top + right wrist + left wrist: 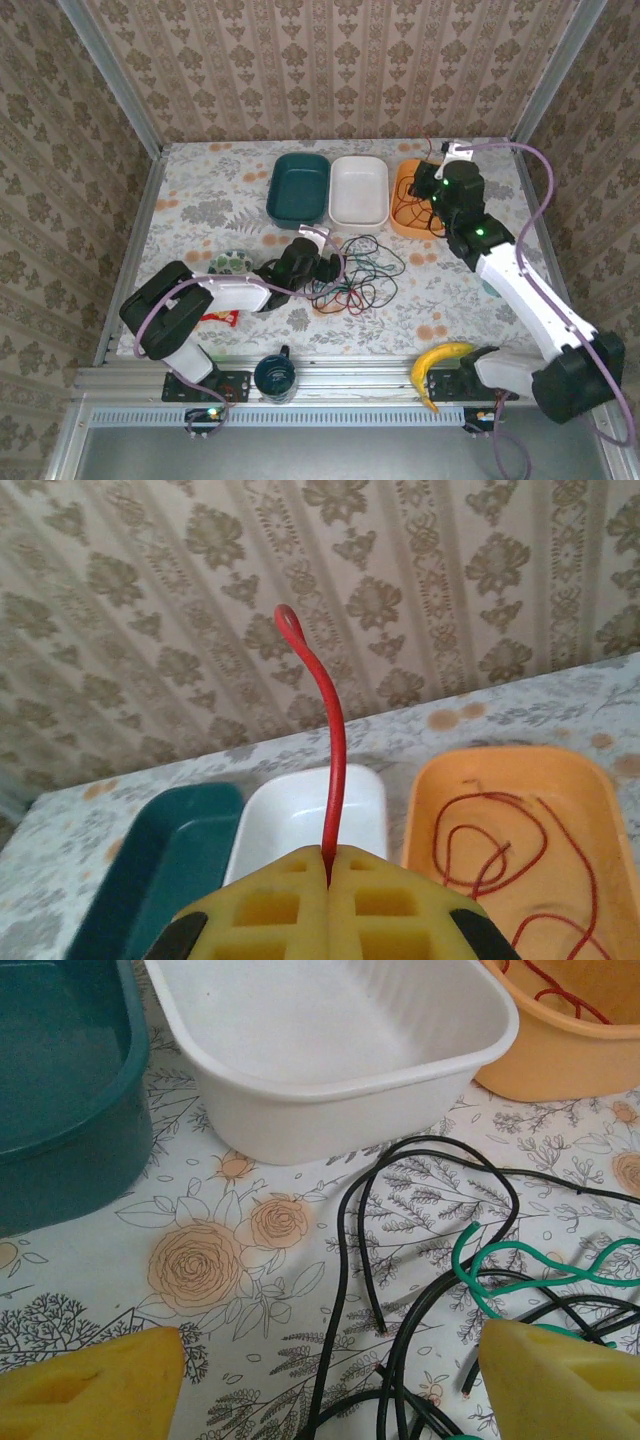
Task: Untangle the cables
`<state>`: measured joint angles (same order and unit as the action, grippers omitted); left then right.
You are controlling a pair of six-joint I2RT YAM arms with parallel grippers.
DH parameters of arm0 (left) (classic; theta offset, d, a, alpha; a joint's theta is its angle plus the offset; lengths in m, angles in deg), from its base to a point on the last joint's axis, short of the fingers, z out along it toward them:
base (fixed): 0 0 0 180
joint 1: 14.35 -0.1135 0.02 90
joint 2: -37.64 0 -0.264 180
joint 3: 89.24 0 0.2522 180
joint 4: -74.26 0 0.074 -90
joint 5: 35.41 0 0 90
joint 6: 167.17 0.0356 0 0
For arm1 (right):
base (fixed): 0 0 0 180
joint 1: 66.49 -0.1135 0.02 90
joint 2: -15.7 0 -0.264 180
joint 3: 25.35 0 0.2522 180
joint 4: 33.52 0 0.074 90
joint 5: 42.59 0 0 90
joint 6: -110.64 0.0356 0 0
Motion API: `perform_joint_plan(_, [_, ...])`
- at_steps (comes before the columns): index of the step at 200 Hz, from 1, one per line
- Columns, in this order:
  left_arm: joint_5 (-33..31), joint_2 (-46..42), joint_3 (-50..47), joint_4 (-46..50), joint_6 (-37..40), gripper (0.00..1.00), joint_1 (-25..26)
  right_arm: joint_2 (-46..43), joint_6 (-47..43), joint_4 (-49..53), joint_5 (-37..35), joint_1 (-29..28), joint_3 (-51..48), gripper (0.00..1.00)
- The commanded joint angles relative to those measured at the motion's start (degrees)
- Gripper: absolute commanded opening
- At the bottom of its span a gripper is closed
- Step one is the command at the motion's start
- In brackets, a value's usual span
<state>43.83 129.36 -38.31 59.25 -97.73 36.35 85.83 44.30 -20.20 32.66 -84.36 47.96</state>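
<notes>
The tangled cables (358, 272) lie in a loose heap on the flowered table (200, 200), near its middle and just in front of the white bin (330, 1110). The left gripper (325, 268) sits low at the heap's left edge. In its wrist view the two yellow fingers (95, 1385) stand spread wide apart, with nothing pinched. Black cables (350, 1260) curl across the cloth between them, and a green cable (500, 1260) loops just beside the finger at that view's right side. The right gripper (328, 868) hangs over the orange bin (500, 754) at the far right of the table. Its fingers are pressed together on a red cable (335, 770), which rises upright from between them and ends in a small loop. More red cable lies coiled inside the orange bin, though I cannot tell whether it is the same length as the pinched piece. Thin red-orange strands also show at the near side of the heap in the top view. The teal bin (70, 1150) stands beside the white bin, on its left. A dark mug (274, 375) and a banana (437, 362) rest at the near edge of the table, well apart from the cables.
</notes>
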Motion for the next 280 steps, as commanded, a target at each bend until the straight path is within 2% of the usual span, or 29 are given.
perform_joint_plan(1, [-1.16, -1.81, -0.39, 0.68, -0.83, 0.79, 0.09, 5.9, -2.7, -7.5, -5.73, 0.21, 1.38, 0.0])
perform_joint_plan(52, [-1.19, -2.24, 1.06, 2.9, 0.32, 0.81, 0.25, 20.69, 0.34, -9.28, -7.39, 3.17, 4.05, 0.0])
perform_joint_plan(99, [-1.78, -2.85, 0.96, 3.88, 0.34, 0.82, 0.02, 30.56, 7.14, -0.74, 1.94, 7.99, 10.06, 0.02])
perform_joint_plan(108, [-1.85, -2.87, 0.81, 3.82, 0.19, 0.82, -0.06, 31.8, 9.57, 0.44, 4.45, 9.22, 10.77, 0.1])
perform_joint_plan(117, [-2.22, -2.99, 0.72, 4.02, -0.04, 0.82, -0.06, 32.02, 11.6, 0.93, 6.26, 10.14, 10.82, 0.3])
perform_joint_plan(124, [-2.66, -3.2, 0.64, 4.23, -0.28, 0.82, -0.07, 31.34, 12.04, 0.67, 6.56, 10.31, 10.25, 0.39])
perform_joint_plan(139, [-4.03, -3.75, 0.24, 4.5, -0.94, 0.82, -0.18, 28.62, 11.86, -0.26, 6.06, 9.97, 8.1, 0.46])
perform_joint_plan(165, [-6.14, -4.78, -0.17, 5.48, -2.0, 0.83, -0.58, 21.58, 10.41, 0.21, 5.53, 8.73, 3.49, 0.48])
perform_joint_plan(182, [-5.9, -5.63, -0.58, 6.28, -2.11, 0.83, -0.82, 15.83, 7.18, 2.5, 7.5, 6.19, 0.07, 0.48])
perform_joint_plan(200, [-3.46, -6.98, -1.09, 8.38, -2.91, 0.85, -1.75, 9.98, 2.23, 5.48, 13.51, 1.66, -4.42, 0.48])
perform_joint_plan(224, [0.68, -8.57, -1.93, 12.36, -4.66, 0.87, -3.81, 2.55, -5.77, 10.11, 24.33, -7.95, -11.2, 0.47])
perform_joint_plan(247, [1.53, -9.83, -3.09, 14.74, -4.91, 0.88, -4.73, -0.01, -10.51, 15.38, 32.17, -18.03, -15.2, 0.47])
perform_joint_plan(264, [1.45, -10.34, -3.5, 15.96, -4.62, 0.88, -4.93, 0.36, -15.4, 19.59, 31.58, -25.03, -16.0, 0.47])
perform_joint_plan(280, [1.04, -10.63, -3.26, 16.88, -4.75, 0.88, -4.99, 3.33, -18.96, 23.96, 30.23, -28.65, -14.76, 0.46])
